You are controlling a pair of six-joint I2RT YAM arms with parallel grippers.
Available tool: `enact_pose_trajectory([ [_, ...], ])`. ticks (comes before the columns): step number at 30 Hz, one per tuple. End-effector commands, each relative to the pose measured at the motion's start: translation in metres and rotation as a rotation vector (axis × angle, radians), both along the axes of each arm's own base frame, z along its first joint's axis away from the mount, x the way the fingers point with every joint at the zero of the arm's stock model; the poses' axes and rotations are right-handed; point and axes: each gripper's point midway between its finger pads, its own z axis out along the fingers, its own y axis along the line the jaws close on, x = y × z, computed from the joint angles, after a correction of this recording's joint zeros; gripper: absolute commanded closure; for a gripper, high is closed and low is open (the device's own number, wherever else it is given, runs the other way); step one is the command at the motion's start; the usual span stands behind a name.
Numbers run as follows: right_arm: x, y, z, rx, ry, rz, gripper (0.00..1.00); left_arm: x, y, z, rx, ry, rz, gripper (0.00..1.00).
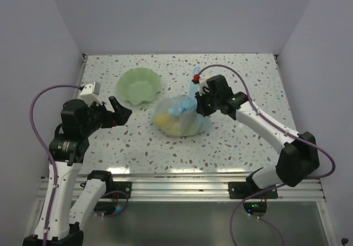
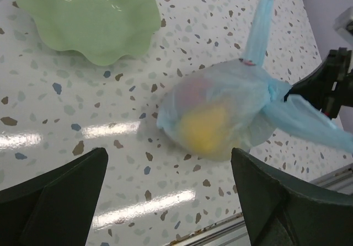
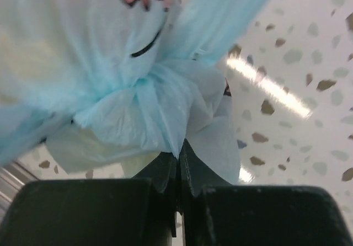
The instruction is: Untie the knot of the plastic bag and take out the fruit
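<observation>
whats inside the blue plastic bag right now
Through the translucent plastic bag a yellow fruit and a pinkish piece show. Anything else inside is hidden by the cloudy film.

Bare table (image 1: 138,144) between left gripper (image 1: 122,107) and plastic bag (image 1: 179,120), bowl (image 1: 139,86) just beyond.

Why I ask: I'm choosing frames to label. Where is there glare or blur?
Left wrist view: white glare streaks on the speckled terrazzo tabletop, translucent light-blue plastic bag slightly soft. Right wrist view: the bag is very close and blurred, one glare streak at right. Top external view: evenly lit, sharp.
</observation>
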Motion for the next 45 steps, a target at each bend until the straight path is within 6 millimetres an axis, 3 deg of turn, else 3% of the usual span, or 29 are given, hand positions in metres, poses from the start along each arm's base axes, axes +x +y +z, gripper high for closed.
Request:
enact_pose_trajectory([
  [1,-0.025,-0.007,-0.02,0.006,0.06,-0.012,0.99,0.005,-0.022,0.015,-0.053,-0.025,-0.123,0.0],
  [3,-0.046,-0.008,-0.036,0.043,0.141,-0.034,0.92,0.008,-0.029,0.008,-0.072,0.001,-0.162,0.0],
  [4,-0.052,-0.01,-0.03,0.071,0.135,-0.046,0.84,0.008,-0.031,0.003,-0.075,0.015,-0.169,0.0],
  [5,-0.064,-0.011,-0.04,0.086,0.161,-0.045,0.76,0.009,-0.032,-0.004,-0.075,0.035,-0.178,0.0],
  [6,-0.074,-0.007,-0.039,0.12,0.176,-0.016,0.67,0.011,-0.034,-0.007,-0.08,0.042,-0.189,0.0],
  [7,-0.078,-0.009,-0.037,0.131,0.168,-0.017,0.5,0.011,-0.038,-0.011,-0.089,0.054,-0.205,0.0],
  [10,-0.096,-0.016,-0.023,0.173,0.136,-0.011,0.38,0.013,-0.053,-0.007,-0.122,0.044,-0.238,0.0],
  [14,-0.1,-0.025,0.019,0.231,0.032,-0.037,0.34,0.005,-0.1,-0.001,-0.159,0.055,-0.331,0.02],
  [16,-0.102,-0.024,0.034,0.262,-0.005,-0.025,0.33,0.009,-0.115,-0.009,-0.149,0.059,-0.335,0.02],
  [17,-0.101,-0.022,0.039,0.272,-0.012,-0.016,0.33,-0.001,-0.134,-0.011,-0.144,0.061,-0.39,0.02],
  [18,-0.101,-0.021,0.036,0.268,-0.001,-0.011,0.33,0.005,-0.141,-0.018,-0.117,0.063,-0.372,0.02],
  [21,-0.099,-0.019,0.03,0.243,0.027,-0.009,0.3,-0.004,-0.17,-0.041,-0.051,0.096,-0.434,0.02],
  [25,-0.093,-0.019,0.011,0.191,0.049,0.006,0.16,0.002,-0.187,-0.074,0.046,0.107,-0.441,0.02],
  [29,-0.087,-0.021,-0.004,0.139,0.058,0.0,0.13,0.006,-0.205,-0.101,0.158,0.092,-0.512,0.02],
  [39,-0.089,-0.014,-0.039,0.112,0.13,0.022,0.14,-0.006,-0.225,-0.133,0.179,0.118,-0.585,0.1],
  [43,-0.094,-0.011,-0.048,0.109,0.162,0.044,0.23,-0.019,-0.236,-0.155,0.168,0.188,-0.583,0.16],
  [45,-0.096,-0.014,-0.052,0.103,0.154,0.052,0.35,-0.025,-0.242,-0.167,0.168,0.202,-0.57,0.24],
])
